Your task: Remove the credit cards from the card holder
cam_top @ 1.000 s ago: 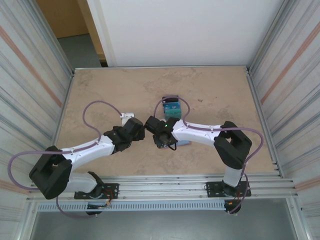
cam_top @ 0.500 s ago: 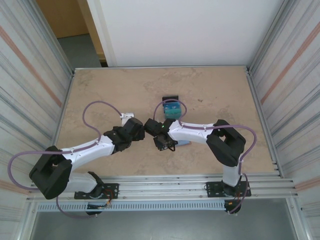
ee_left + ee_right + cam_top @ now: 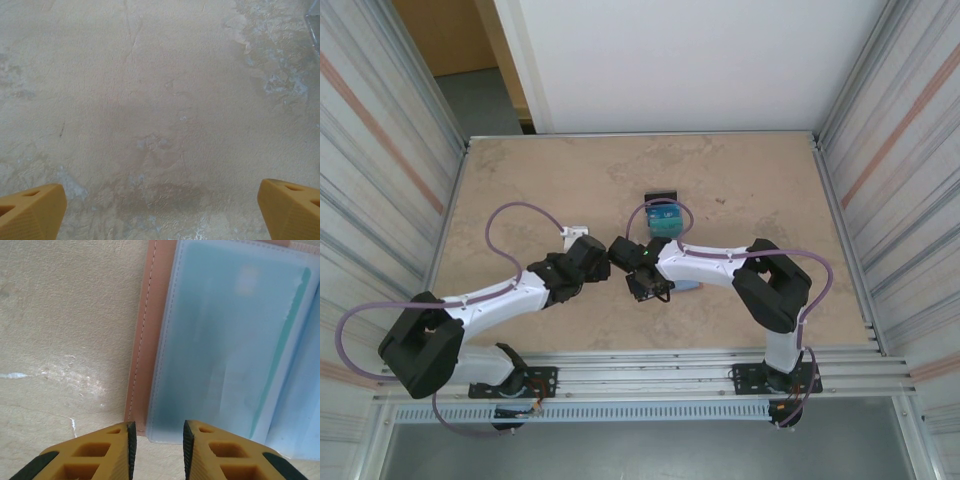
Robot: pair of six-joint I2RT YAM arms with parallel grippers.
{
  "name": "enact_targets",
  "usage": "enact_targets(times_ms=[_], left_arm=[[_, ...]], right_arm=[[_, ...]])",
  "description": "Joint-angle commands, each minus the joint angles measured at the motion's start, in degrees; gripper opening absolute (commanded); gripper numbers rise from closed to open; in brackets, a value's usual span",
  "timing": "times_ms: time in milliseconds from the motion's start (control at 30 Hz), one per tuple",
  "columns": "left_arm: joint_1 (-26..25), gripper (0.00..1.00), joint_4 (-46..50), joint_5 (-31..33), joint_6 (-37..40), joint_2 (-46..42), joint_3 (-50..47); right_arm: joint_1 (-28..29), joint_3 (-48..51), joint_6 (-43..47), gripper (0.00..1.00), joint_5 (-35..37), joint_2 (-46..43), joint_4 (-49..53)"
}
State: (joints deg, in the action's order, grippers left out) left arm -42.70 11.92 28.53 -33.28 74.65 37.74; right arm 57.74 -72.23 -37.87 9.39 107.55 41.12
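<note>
Card holder point(image 3: 210, 340) was seen best from the right wrist. It was laid open and flat on the table point(image 3: 520, 180), with a salmon, leathery border carrying a fine line of stitching down its left side. Frosted blue-grey plastic pockets point(image 3: 225, 305) with rounded corners were layered over it. In that view its long axis ran top to bottom, with the stitched edge toward the left. A thin teal-green strip showed through along the right of the front pocket, but whether that was a card couldn't be told.

The right gripper point(image 3: 156, 445) was held just over the holder's near bottom corner. Its chunky yellow, black-padded fingers were parted by a narrow gap, and nothing was seen pinched between them.

The left gripper point(image 3: 160, 212) was spread wide with nothing in it. It was held over the bare tabletop, which was a mottled beige, rough and stone-like.

From overhead, the credit cards point(image 3: 663, 213) were found lying out on the table just beyond the right wrist. They were thin flat rectangles in black, blue and teal, overlapped in a short row.
</note>
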Motion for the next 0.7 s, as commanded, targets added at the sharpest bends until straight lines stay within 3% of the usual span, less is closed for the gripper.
enact_targets(times_ms=[0, 667], left_arm=[[0.6, 0.99, -0.3, 0.6, -0.7, -0.5, -0.7], [0.6, 0.99, -0.6, 0.7, -0.2, -0.5, -0.4]], right_arm=[[-0.6, 0.3, 0.5, 0.31, 0.2, 0.7, 0.4], [-1.1, 1.3, 0.4, 0.32, -0.4, 2.1, -0.8]])
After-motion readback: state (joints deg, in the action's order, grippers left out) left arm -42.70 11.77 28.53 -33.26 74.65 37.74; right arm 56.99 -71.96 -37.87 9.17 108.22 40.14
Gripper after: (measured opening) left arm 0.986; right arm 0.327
